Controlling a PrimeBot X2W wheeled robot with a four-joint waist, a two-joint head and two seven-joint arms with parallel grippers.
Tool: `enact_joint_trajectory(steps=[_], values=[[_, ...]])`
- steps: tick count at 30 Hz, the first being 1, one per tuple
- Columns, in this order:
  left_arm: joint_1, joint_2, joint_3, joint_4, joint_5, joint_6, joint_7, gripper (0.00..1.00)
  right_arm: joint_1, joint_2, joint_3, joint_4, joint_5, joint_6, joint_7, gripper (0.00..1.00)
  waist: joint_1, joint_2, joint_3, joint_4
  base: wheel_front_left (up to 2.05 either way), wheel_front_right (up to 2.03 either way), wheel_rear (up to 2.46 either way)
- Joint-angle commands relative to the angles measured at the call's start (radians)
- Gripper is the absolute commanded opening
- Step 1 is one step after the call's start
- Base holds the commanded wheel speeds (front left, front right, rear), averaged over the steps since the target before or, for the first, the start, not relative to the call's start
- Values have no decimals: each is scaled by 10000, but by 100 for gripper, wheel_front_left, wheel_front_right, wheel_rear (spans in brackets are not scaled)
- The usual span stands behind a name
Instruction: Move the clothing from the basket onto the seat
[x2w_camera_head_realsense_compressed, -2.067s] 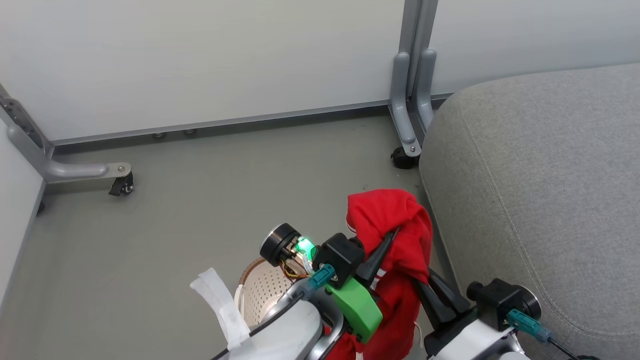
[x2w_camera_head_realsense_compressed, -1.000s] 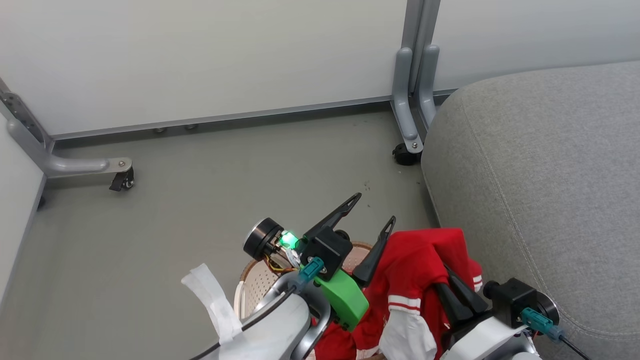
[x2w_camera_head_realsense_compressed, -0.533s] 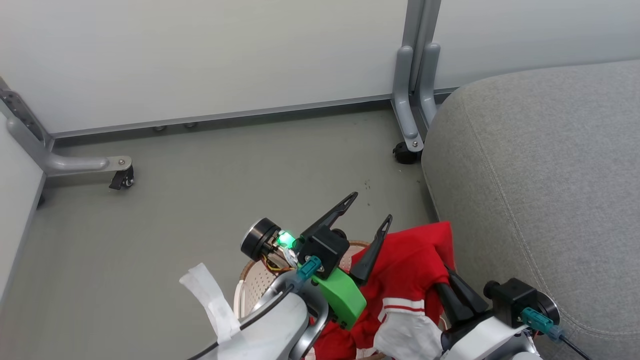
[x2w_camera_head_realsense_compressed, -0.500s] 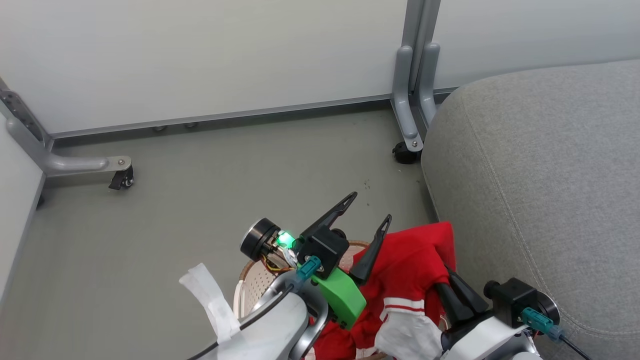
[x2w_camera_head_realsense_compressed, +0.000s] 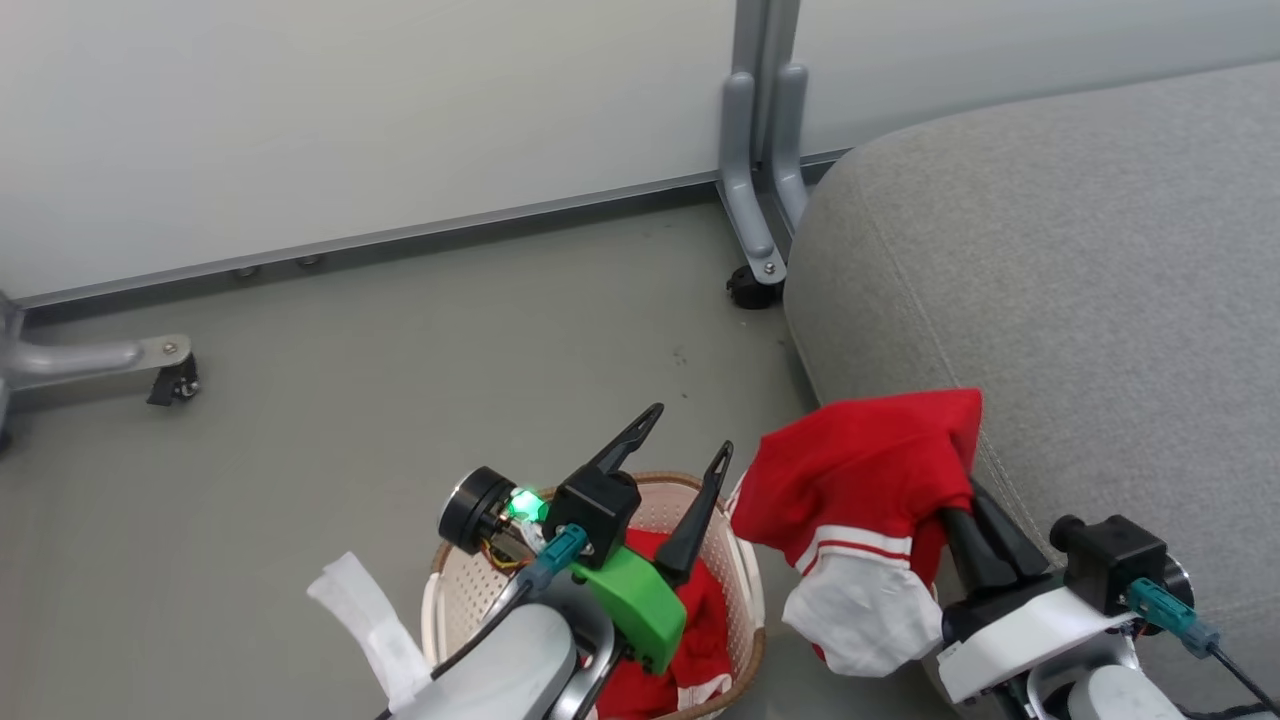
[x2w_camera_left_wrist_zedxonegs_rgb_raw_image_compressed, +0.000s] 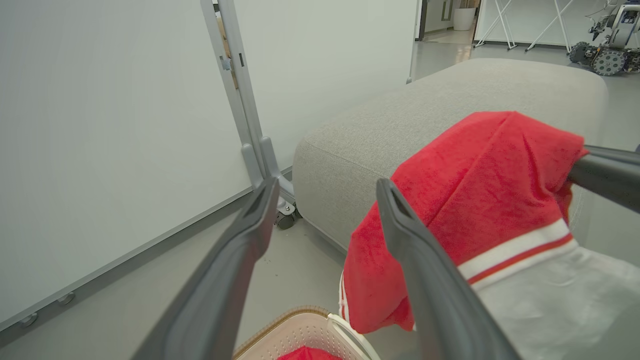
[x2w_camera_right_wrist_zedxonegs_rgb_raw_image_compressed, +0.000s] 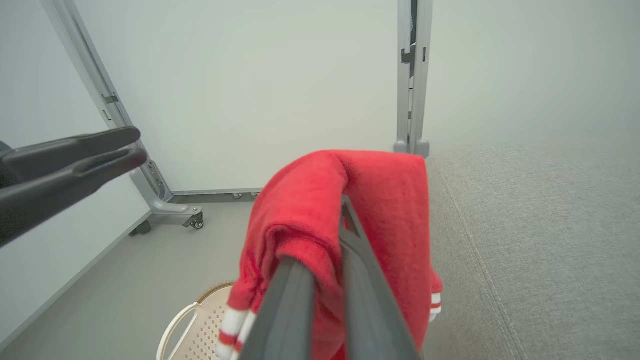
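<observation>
Over the basket (x2w_camera_head_realsense_compressed: 465, 590), left fingers (x2w_camera_head_realsense_compressed: 697, 515) gape; right fingers (x2w_camera_head_realsense_compressed: 985, 550) clamp one garment (x2w_camera_head_realsense_compressed: 860, 470); head view shows another (x2w_camera_head_realsense_compressed: 700, 625) inside.

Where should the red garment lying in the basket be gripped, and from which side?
Pinch a raised fold of the crumpled garment near its visible middle, coming straight down from above. The basket encloses it with rim and walls on every side, so only the top is open. The left end effector, open above the basket, looks best placed.
</observation>
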Motion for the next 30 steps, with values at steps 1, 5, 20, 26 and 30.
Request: enact_joint_trajectory(steps=[1,5,20,26,30], values=[[195,164,95,-19,-34,46,-72,100,-55,-107,-140,-161,-47,1,-30,0,0,-1,245,-646,0,0,0],[434,357,316,-176,6,168,-157,100,123,-125,-603,-648,-56,1,-30,0,0,-1,542,-1306,0,0,0],[178,613,546,-820,990,169,-204,100,-728,-246,-2050,-2192,1017,1,-29,0,0,-1,2319,-2666,0,0,0],[-557,664,309,-987,1394,-45,-107,100,-2255,-1127,-2794,-1810,1490,1,-29,0,0,-1,3556,-2299,0,0,0],[-1082,754,268,-1278,1585,-92,144,100,-3770,-2084,-3513,-1127,1734,1,-29,0,0,-1,4656,-1889,0,0,0]])
